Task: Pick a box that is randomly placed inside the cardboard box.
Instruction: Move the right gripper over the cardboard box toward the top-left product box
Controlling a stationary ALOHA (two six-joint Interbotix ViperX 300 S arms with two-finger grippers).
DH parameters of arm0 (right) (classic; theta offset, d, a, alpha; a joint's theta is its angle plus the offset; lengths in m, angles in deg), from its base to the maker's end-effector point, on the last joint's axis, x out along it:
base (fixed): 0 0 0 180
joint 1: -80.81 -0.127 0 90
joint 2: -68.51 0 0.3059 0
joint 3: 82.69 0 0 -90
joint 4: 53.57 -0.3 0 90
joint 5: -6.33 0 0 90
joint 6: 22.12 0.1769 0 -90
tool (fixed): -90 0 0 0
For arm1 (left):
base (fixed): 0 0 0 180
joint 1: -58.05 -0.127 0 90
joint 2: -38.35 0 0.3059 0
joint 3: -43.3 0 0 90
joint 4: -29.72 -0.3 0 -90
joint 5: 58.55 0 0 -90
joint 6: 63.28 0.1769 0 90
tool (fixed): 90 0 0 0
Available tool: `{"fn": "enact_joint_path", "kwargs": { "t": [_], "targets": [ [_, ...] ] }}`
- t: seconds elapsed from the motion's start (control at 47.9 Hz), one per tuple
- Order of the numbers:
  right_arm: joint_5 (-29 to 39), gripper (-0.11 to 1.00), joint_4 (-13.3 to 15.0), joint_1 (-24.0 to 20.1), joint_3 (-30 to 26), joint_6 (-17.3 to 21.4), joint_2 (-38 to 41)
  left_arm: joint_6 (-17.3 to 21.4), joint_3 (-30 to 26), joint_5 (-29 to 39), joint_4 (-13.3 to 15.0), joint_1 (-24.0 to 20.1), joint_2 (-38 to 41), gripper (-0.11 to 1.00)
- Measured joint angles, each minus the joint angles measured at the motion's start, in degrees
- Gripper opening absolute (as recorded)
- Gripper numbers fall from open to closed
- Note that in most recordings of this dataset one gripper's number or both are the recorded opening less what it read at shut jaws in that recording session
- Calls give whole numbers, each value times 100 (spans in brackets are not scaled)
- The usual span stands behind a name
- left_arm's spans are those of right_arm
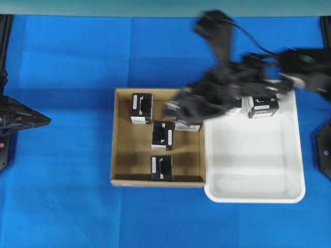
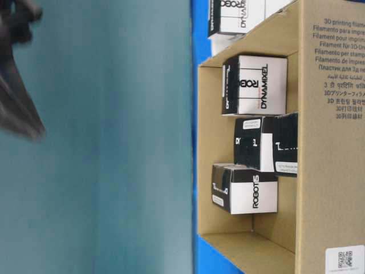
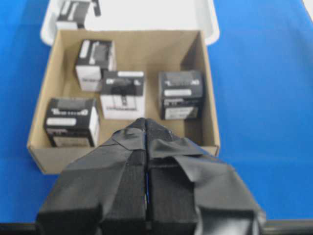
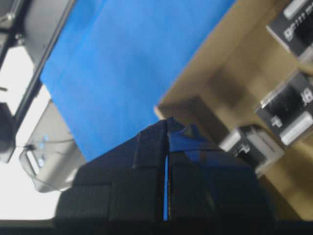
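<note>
The brown cardboard box (image 1: 120, 155) sits mid-table and holds several small black boxes (image 1: 141, 108) (image 1: 163, 134) (image 1: 161, 168). A fourth box (image 1: 190, 125) is partly under my right arm. In the left wrist view the box (image 3: 181, 93) on the right has the plainest dark top, with white label strips on its front. My right gripper (image 1: 171, 108) (image 4: 167, 122) is blurred over the cardboard box's far right part, shut with nothing in it. Off to the left my left gripper (image 1: 44, 120) (image 3: 145, 121) is shut and empty, pointing at the cardboard box (image 3: 44, 156).
A white plastic tray (image 1: 258, 170) touches the cardboard box's right wall. It holds a black carton (image 1: 262, 107) and another (image 1: 235, 106) half hidden by the arm. Blue cloth (image 1: 62, 206) covers the table. The low walls (image 2: 331, 171) ring the cartons.
</note>
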Motion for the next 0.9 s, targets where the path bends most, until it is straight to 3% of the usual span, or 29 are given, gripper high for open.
{"fn": "enact_joint_path", "kwargs": {
  "t": [0.23,0.355,0.626,0.71,0.898],
  "targets": [
    [765,-2,132,237,-1143,896,1345,0,-44,255,0,-9,-114,-7],
    [844,-2,483,255,-1521,1433,1749,0,-62,308,0,35,-185,-7],
    [1441,-2,1459,255,-1802,2733,1907,18,-88,457,0,114,-229,-7],
    [1652,-2,1608,255,-1802,2936,1916,35,-97,501,0,114,-229,-7],
    [1846,1,1652,237,-1811,3313,2013,53,-88,554,0,114,-229,-7]
  ]
}}
